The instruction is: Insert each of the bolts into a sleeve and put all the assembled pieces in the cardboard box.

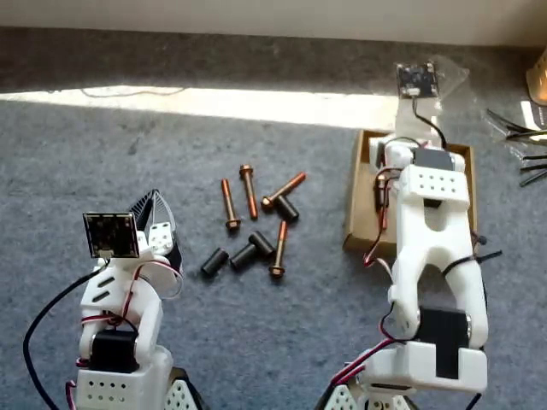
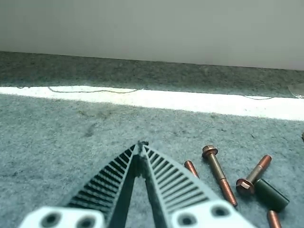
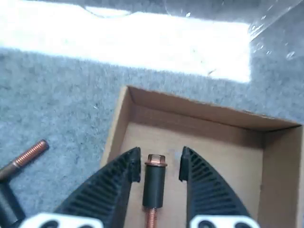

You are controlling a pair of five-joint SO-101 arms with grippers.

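Several copper bolts [image 1: 248,190] and black sleeves [image 1: 244,256] lie loose on the grey carpet mid-scene. One bolt [image 1: 284,190] rests against a sleeve [image 1: 286,207]. The cardboard box [image 1: 363,213] sits to their right under my right arm [image 1: 432,222]. In the right wrist view my right gripper [image 3: 160,156] stands part open well above the box floor [image 3: 223,142]. An assembled bolt-in-sleeve [image 3: 153,185] lies below its fingers, apart from both. My left gripper [image 1: 154,213] is shut and empty, left of the pile. Its tips [image 2: 140,145] meet above the carpet, with bolts [image 2: 218,173] and a sleeve [image 2: 270,194] beside them.
A bright sunlit strip [image 1: 214,102] crosses the carpet behind the parts. Clear plastic wrap and black ties [image 1: 521,128] lie at the far right behind the box. Outside the box wall lie a loose bolt [image 3: 28,156] and a sleeve [image 3: 7,206].
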